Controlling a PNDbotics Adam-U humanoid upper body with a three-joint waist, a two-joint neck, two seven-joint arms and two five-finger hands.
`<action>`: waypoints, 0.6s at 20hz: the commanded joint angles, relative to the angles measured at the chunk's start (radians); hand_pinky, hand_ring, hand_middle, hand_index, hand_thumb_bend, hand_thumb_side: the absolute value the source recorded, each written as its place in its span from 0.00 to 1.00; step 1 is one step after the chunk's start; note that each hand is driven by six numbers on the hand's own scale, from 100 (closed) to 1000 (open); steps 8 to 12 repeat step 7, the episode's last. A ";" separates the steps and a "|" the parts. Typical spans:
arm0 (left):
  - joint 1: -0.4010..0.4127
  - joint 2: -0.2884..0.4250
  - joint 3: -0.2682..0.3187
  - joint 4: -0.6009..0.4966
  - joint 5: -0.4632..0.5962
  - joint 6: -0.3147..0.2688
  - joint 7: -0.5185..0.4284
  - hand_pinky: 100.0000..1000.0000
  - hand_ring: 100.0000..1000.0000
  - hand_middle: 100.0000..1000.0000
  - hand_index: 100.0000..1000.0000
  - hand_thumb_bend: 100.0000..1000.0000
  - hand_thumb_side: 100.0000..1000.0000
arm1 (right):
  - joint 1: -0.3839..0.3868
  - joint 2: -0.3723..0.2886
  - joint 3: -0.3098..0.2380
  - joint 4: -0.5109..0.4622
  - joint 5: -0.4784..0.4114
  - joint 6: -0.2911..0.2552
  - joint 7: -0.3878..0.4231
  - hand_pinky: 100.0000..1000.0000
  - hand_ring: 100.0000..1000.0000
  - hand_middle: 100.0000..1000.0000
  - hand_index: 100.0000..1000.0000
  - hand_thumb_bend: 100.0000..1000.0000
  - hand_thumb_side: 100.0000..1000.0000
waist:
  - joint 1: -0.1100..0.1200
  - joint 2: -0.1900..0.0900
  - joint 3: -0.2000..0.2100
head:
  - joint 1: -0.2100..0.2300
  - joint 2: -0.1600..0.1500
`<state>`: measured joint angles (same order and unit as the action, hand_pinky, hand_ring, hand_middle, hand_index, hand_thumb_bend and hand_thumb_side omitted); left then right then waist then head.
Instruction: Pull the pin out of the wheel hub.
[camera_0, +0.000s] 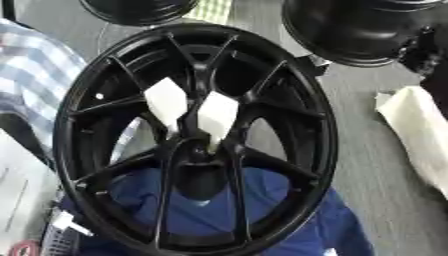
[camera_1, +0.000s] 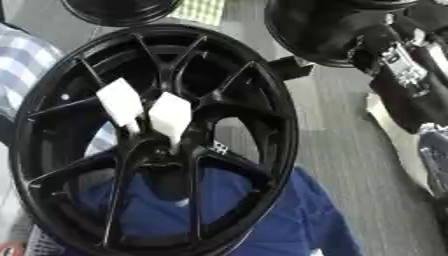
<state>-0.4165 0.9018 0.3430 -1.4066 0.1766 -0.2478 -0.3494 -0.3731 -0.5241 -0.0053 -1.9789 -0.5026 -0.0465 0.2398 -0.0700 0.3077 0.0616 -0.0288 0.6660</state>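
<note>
A black wheel hub (camera_0: 194, 135) is shown filling the frame's centre. Two white pieces (camera_0: 166, 102) (possibly pins) are seen at its middle. The right arm (camera_1: 409, 75) is seen upper right; its hand's state cannot be told.

The right arm (camera_1: 404, 75) came in along the right edge of the right eye view, running from the upper right down toward the lower right. It was mostly black, with silver joint parts showing partway along and a bulkier black segment below them. In the left eye view only a dark sliver of it showed at the upper right edge. Its end was too unclear to make out.
</note>
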 joint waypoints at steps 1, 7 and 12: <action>0.030 -0.047 0.020 -0.092 0.053 0.026 0.052 0.78 0.64 0.63 0.68 0.00 0.65 | -0.020 -0.021 -0.003 -0.021 -0.010 -0.006 0.007 0.77 0.67 0.54 0.70 0.00 0.43 | 0.002 -0.012 -0.006 | 0.004 -0.013; 0.134 -0.200 -0.022 -0.246 0.147 0.076 0.146 0.78 0.63 0.62 0.67 0.00 0.70 | -0.043 -0.017 0.002 -0.021 -0.016 -0.014 0.011 0.77 0.67 0.54 0.70 0.00 0.43 | -0.007 0.000 -0.014 | 0.015 -0.025; 0.134 -0.200 -0.022 -0.246 0.147 0.076 0.146 0.78 0.63 0.62 0.67 0.00 0.70 | -0.043 -0.017 0.002 -0.021 -0.016 -0.014 0.011 0.77 0.67 0.54 0.70 0.00 0.43 | -0.007 0.000 -0.014 | 0.015 -0.025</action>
